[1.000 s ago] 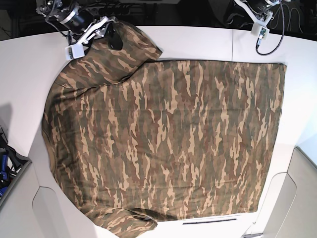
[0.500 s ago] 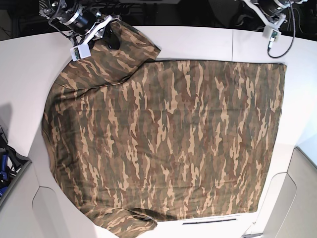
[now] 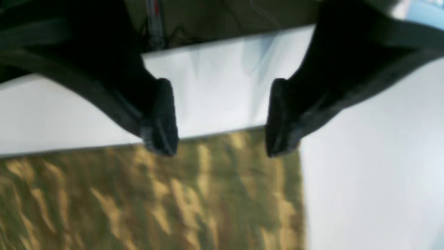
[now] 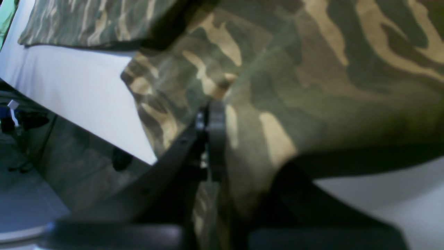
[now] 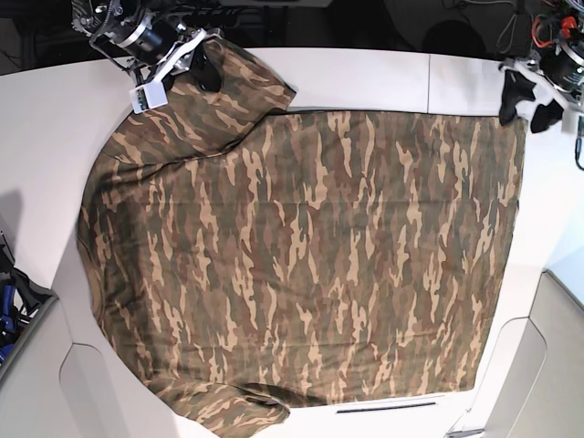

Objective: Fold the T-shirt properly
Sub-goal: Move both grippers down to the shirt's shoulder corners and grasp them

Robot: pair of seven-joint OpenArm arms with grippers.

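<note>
The T-shirt (image 5: 310, 255) lies spread flat over most of the white table (image 5: 365, 78) in the base view, its camouflage cloth reaching from well inside the left edge of the frame to the far right, with 1 sleeve bunched at the upper left and another at the bottom left.

At the upper left of the base view the right hand (image 5: 203, 62) sits on that upper sleeve. In the right wrist view its fingers (image 4: 215, 139) are pressed together, pinching a fold of the sleeve cloth (image 4: 277, 86), which drapes over and around them above the table's edge.

At the upper right of the base view the left hand (image 5: 529, 108) hovers at the shirt's top right corner. In the left wrist view its 2 dark fingers (image 3: 161, 118) stand spread wide apart, with nothing between them; the tips hang just over the shirt's straight upper hem (image 3: 208, 135), close to its corner, with bare white table beyond and to the right.
</note>
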